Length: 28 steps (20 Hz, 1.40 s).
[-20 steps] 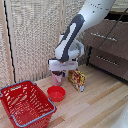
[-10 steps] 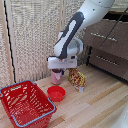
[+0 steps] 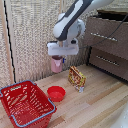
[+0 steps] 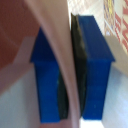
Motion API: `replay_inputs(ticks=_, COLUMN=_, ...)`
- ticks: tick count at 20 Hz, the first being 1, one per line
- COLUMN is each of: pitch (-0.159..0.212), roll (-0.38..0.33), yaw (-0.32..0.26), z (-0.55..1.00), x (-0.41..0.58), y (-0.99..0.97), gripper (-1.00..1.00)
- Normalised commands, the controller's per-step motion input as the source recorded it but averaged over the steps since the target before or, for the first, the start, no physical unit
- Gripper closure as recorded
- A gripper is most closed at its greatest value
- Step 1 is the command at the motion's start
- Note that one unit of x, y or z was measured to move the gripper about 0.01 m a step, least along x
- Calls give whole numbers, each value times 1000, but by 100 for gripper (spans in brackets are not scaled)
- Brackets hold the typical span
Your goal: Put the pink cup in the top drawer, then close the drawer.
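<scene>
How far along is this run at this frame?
Done: the gripper has grasped the pink mug, its blue fingers pinching the wall. In hand: the mug hangs lifted above the floor. Left: carrying it to the dresser, placing it in the top drawer, shutting it.

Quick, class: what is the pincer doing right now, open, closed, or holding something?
Pincer: closed on the pink mug's wall, holding it clear of the floor.
</scene>
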Motion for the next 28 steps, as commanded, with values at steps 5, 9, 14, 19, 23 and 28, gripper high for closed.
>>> replay_inputs(ticks=5, pitch=18, roll=-3, yaw=-145, z=1000, x=215, y=0, gripper=100)
replay_inputs(ticks=9, pitch=0, roll=-18, yaw=-161, z=1000, x=175, y=0, gripper=100)
replay_inputs(ticks=14, pitch=11, roll=-16, yaw=-160, z=1000, x=187, y=0, gripper=100)
replay_inputs(ticks=19, pitch=50, roll=-14, yaw=-161, z=1000, x=198, y=-24, gripper=100)
replay_inputs(ticks=23, pitch=66, roll=-9, yaw=-187, z=1000, x=226, y=-113, gripper=100)
replay_inputs(ticks=28, pitch=63, roll=-2, yaw=-175, z=983, x=188, y=-315, gripper=100)
